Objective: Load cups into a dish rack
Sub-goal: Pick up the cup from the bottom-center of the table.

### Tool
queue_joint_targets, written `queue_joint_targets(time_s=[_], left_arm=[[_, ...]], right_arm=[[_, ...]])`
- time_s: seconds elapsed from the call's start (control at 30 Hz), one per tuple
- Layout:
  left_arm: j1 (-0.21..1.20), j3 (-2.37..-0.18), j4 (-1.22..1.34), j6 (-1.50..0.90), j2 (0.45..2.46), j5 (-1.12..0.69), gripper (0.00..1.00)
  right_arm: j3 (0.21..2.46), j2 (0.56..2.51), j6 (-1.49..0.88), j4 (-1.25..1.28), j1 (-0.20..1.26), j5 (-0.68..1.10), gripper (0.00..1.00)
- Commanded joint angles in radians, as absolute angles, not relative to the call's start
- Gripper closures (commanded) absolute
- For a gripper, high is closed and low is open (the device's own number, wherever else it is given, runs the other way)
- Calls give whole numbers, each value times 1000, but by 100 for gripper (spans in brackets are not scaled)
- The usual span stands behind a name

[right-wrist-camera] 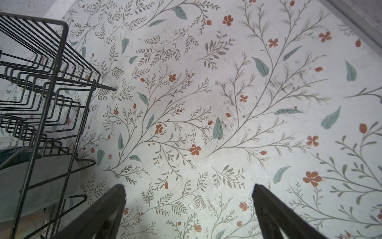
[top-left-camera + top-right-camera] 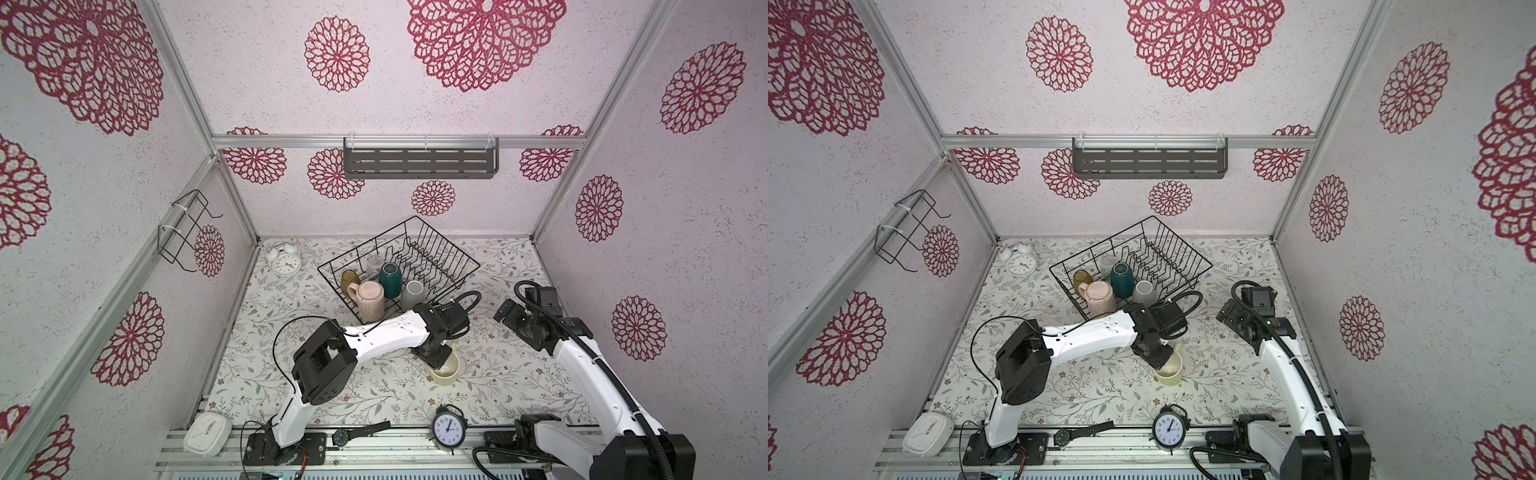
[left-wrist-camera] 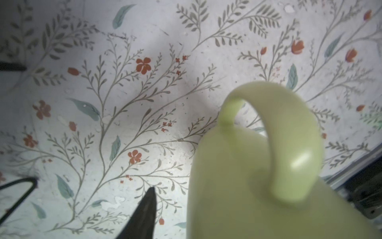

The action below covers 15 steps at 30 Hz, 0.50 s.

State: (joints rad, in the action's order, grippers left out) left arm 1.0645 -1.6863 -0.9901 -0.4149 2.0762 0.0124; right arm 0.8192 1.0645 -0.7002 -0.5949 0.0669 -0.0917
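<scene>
While the left gripper point(image 2: 438, 360) pinches the pale yellow-green mug point(image 2: 449, 372) — right gripper point(image 1: 189, 186) wide, near dish rack point(image 2: 440, 253).

Six cups: one amber translucent tumbler point(image 2: 350, 280), one clear glass point(image 2: 375, 262), one dark teal mug point(image 2: 390, 279), one ribbed pink mug point(image 2: 370, 301), one grey mug point(image 2: 412, 293), one pale yellow-green mug point(image 2: 446, 374). One large black wire dish rack point(image 2: 449, 241). Three clocks: one white twin-bell alarm clock point(image 2: 284, 259), one black twin-bell alarm clock point(image 2: 449, 426), one white square clock point(image 2: 207, 432). One black wristwatch point(image 2: 347, 436).
</scene>
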Motion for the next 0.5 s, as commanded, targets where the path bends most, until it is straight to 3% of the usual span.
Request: queue_joint_targets(time_s=[0.0, 0.07, 0.47], left_arm=[[1063, -1698, -1010, -393, 2076, 15, 92], [1061, -1694, -1011, -392, 2053, 22, 100], [959, -1608, -924, -389, 1766, -79, 100]], right_arm=[[827, 1033, -694, -577, 57, -67, 1], [825, 1033, -690, -564, 57, -39, 1], [846, 1003, -547, -476, 55, 82, 1]])
